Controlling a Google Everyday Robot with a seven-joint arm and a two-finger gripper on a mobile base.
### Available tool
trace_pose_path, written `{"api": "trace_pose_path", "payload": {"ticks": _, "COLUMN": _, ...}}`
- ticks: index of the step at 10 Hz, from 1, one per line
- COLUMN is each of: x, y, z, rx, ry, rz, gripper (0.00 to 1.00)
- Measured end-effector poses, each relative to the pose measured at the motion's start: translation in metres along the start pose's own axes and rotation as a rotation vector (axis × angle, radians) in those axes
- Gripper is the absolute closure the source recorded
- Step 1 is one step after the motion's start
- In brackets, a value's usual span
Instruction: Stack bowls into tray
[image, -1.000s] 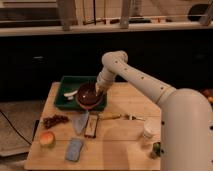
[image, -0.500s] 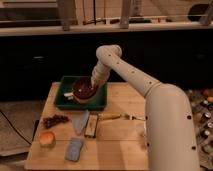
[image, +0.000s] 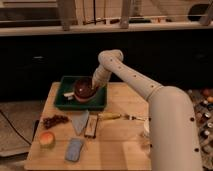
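Note:
The dark green tray (image: 62, 103) sits at the back left of the wooden table. An orange-red bowl (image: 86, 98) lies inside it. The dark maroon-brown bowl (image: 83, 88) sits tilted on top of the orange-red one, inside the tray. My gripper (image: 94, 83) reaches down from the arm's elbow and is shut on the maroon bowl's right rim.
A small white item (image: 68, 94) lies in the tray's left part. On the table (image: 120, 145) are grapes (image: 54, 120), a peach (image: 47, 139), a blue sponge (image: 75, 149), a grey packet (image: 80, 121), a brown bar (image: 91, 125) and a yellow-handled fork (image: 116, 117). My arm covers the table's right side.
My gripper has moved the maroon bowl a little left and back within the tray.

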Motion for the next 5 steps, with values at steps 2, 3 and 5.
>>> {"api": "trace_pose_path", "payload": {"ticks": 2, "x": 0.0019, "y": -0.0029, "z": 0.0049, "rx": 0.020, "ry": 0.014, "rz": 0.032, "gripper": 1.00}}
{"api": "trace_pose_path", "payload": {"ticks": 3, "x": 0.0025, "y": -0.0033, "z": 0.0063, "rx": 0.030, "ry": 0.015, "rz": 0.042, "gripper": 1.00}}
{"api": "trace_pose_path", "payload": {"ticks": 5, "x": 0.0033, "y": -0.0030, "z": 0.0094, "rx": 0.049, "ry": 0.010, "rz": 0.062, "gripper": 1.00}}
